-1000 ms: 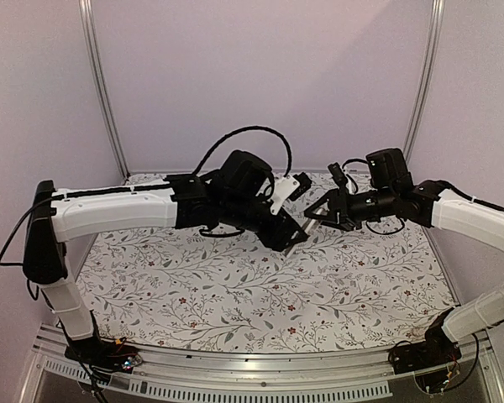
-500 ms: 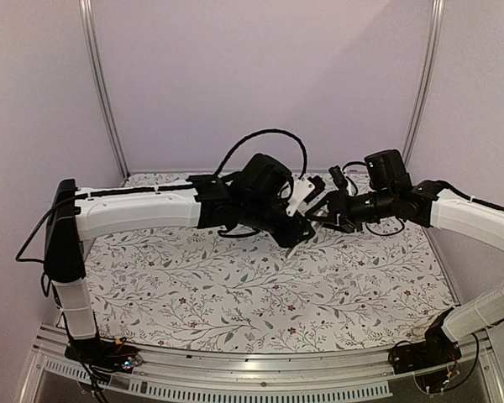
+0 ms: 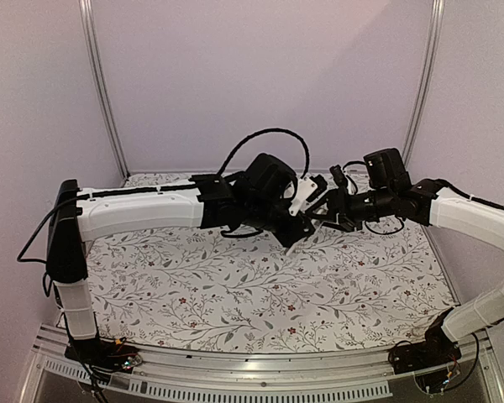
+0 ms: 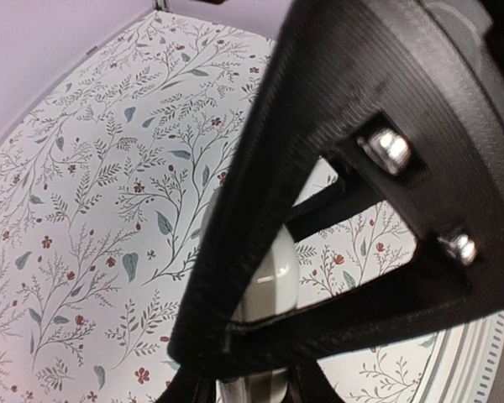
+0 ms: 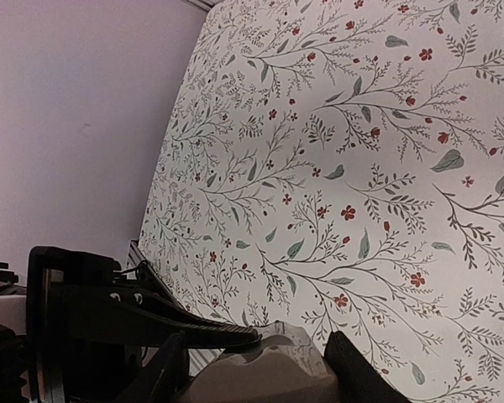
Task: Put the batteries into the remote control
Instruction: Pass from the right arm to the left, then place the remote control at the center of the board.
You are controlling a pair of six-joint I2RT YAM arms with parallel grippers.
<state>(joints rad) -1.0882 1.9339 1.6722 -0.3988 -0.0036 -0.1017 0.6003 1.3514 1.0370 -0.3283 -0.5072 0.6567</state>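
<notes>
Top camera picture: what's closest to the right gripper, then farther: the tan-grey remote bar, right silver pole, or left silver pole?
1. tan-grey remote bar, in the right gripper.
2. right silver pole, behind, on the right.
3. left silver pole, far across left.

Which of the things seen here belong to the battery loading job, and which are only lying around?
Job:
- remote control, in the right gripper jaws
- batteries: not in view

Not the job:
- flowered tablecloth
- metal frame posts
</notes>
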